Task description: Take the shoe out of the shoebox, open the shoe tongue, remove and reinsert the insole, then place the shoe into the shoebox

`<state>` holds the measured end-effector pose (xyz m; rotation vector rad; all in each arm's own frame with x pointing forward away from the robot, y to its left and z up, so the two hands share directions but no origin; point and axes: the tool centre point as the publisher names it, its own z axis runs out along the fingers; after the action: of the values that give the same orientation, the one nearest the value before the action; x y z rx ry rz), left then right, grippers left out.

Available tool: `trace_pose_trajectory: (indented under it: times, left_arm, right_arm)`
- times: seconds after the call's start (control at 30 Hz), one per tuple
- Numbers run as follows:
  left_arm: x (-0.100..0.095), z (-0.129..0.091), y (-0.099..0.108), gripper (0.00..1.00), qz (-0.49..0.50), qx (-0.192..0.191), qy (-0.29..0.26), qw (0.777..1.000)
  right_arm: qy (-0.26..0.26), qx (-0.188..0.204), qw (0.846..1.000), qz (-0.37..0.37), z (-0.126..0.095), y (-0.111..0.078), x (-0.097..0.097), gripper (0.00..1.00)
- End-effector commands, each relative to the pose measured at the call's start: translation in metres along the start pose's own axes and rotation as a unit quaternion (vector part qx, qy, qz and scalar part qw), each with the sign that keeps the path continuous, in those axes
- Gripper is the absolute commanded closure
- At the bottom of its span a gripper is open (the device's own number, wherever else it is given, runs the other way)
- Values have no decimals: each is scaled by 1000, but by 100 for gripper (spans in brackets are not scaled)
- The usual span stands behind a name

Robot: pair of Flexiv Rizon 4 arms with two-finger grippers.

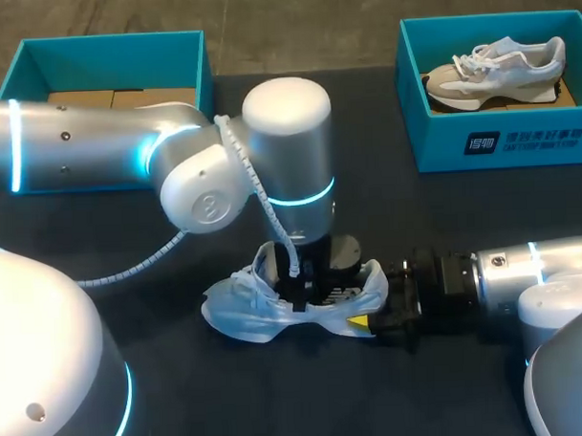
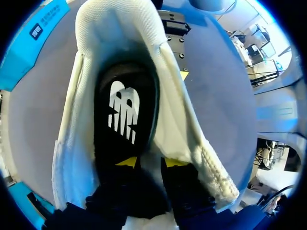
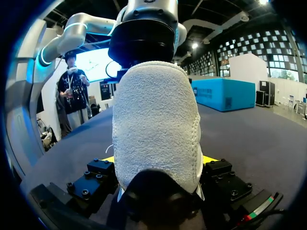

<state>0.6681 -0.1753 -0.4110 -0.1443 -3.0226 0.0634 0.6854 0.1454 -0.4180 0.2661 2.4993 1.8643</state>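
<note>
A white shoe (image 1: 242,311) lies on the dark table, its heel toward my right arm. My left gripper (image 1: 307,280) points straight down into the shoe's mouth. In the left wrist view its yellow tips (image 2: 127,161) stand apart just over the black insole (image 2: 124,110) with the white logo, which lies flat inside the shoe (image 2: 120,28). Nothing is pinched between them, so the left gripper (image 2: 151,162) is open. My right gripper (image 1: 366,321) comes in low from the right. It is shut on the shoe's white heel (image 3: 153,120), one finger on each side, as the right gripper (image 3: 158,160) shows in its own view.
Two teal shoeboxes stand at the back of the table. The left box (image 1: 113,41) holds brown paper. The right box (image 1: 499,139) holds a second beige and white shoe (image 1: 496,69). My left arm's big elbow hangs over the table's middle.
</note>
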Motion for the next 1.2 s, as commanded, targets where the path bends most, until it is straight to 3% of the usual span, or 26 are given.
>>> trace_pose_trajectory:
  times: [0.03,0.27,0.67,1.2]
  left_arm:
    - [-6,8,1,64,-3,-11,-31,999]
    - [-19,14,-3,67,-22,-16,-76,997]
    - [-51,12,1,71,-43,-22,-103,994]
    - [-55,-4,3,69,-26,-20,-91,995]
  right_arm:
    - [0,2,1000,1,0,1,0,100]
    - [0,2,1000,1,0,1,0,100]
    - [0,2,1000,1,0,1,0,100]
    - [0,2,1000,1,0,1,0,100]
